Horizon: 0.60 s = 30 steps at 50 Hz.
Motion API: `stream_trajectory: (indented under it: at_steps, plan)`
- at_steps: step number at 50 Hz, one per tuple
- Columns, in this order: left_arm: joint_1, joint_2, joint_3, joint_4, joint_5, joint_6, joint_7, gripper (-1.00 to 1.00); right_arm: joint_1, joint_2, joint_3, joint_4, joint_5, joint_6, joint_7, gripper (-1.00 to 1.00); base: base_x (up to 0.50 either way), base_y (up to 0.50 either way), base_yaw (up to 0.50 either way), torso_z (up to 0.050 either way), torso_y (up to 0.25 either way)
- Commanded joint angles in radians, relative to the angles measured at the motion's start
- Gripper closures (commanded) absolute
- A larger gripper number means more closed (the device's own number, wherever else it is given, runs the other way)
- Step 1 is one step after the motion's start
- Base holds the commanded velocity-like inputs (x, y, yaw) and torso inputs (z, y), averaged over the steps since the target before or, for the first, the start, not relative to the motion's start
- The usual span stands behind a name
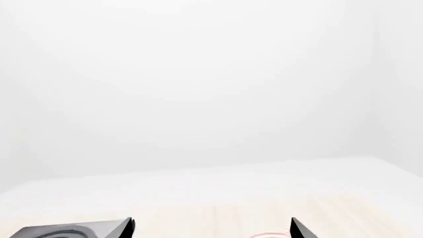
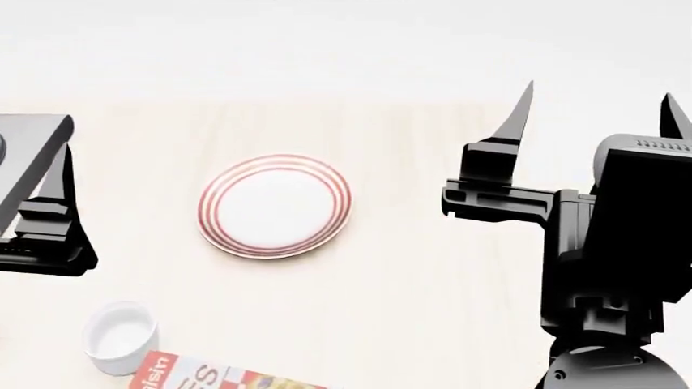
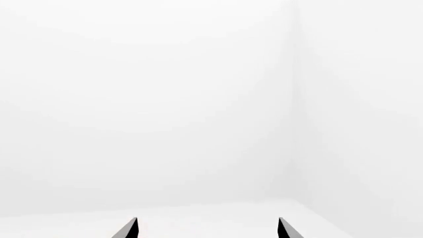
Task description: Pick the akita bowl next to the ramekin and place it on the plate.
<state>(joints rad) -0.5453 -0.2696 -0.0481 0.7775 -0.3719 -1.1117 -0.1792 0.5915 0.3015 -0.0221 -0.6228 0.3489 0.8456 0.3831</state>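
Note:
The plate (image 2: 275,203), white with thin red rings, lies flat on the pale wooden table, left of the middle in the head view. A sliver of its red rim (image 1: 268,234) shows between the left fingers in the left wrist view. The ramekin (image 2: 121,336), a small plain white cup, stands near the front left corner. The akita bowl is out of view in every frame. My left gripper (image 1: 211,229) is open and holds nothing. My right gripper (image 2: 600,93) is raised at the right, fingers spread wide and empty, also in its own view (image 3: 208,229).
A red and white printed box (image 2: 206,377) lies at the front edge beside the ramekin. The light wood table (image 2: 433,267) runs back to a white wall. My left arm's dark body (image 2: 38,211) sits at the left edge of the head view.

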Motion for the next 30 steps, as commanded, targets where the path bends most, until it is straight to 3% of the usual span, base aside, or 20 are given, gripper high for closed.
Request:
stream_trajectory:
  at_steps: [1, 30]
  plan:
    - [0.001, -0.003, 0.001, -0.004, -0.005, 0.006, -0.004, -1.00, 0.001, 0.002, -0.003, 0.000, 0.003, -0.001, 0.004, -1.00, 0.27, 0.00, 0.00, 0.000, 0.000]
    - [-0.006, -0.009, 0.001, 0.002, -0.023, -0.005, -0.017, -1.00, 0.000, 0.007, -0.003, 0.003, 0.015, -0.010, 0.011, -1.00, 0.29, 0.00, 0.00, 0.000, 0.001]
